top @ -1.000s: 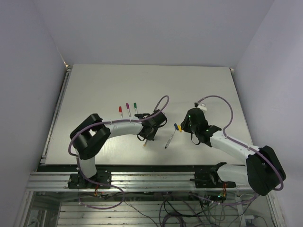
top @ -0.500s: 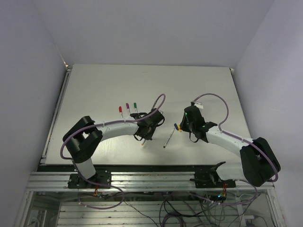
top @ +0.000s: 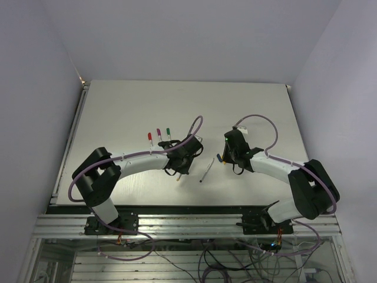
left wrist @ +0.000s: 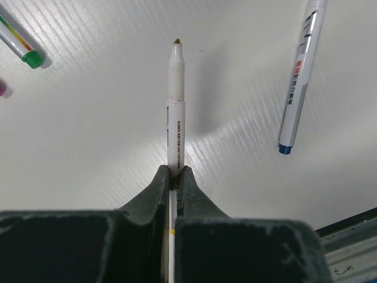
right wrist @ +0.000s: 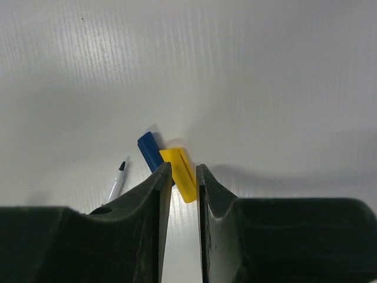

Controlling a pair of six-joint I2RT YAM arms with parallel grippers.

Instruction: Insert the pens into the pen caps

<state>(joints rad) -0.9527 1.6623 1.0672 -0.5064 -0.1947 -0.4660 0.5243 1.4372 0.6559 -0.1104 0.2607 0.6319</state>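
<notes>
1. On the counter (top: 118,106), three pens (top: 158,134) looked capped already, so two were left.
2. My left fingers (left wrist: 174,172) were clamped shut on an uncapped pen (left wrist: 176,100).
3. My right fingers (right wrist: 183,167) sat nearly closed, with the yellow cap (right wrist: 179,177) in the gap and the blue cap (right wrist: 150,150) touching it. Couldn't tell if I'd pinched it.
4. The blue pen (top: 205,171) lay loose nearby.

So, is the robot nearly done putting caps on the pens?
Over halfway. The red pen, magenta pen and green pen look capped. The left gripper holds an uncapped pen, and the right gripper is at the yellow cap. The blue cap and loose pen wait.
</notes>
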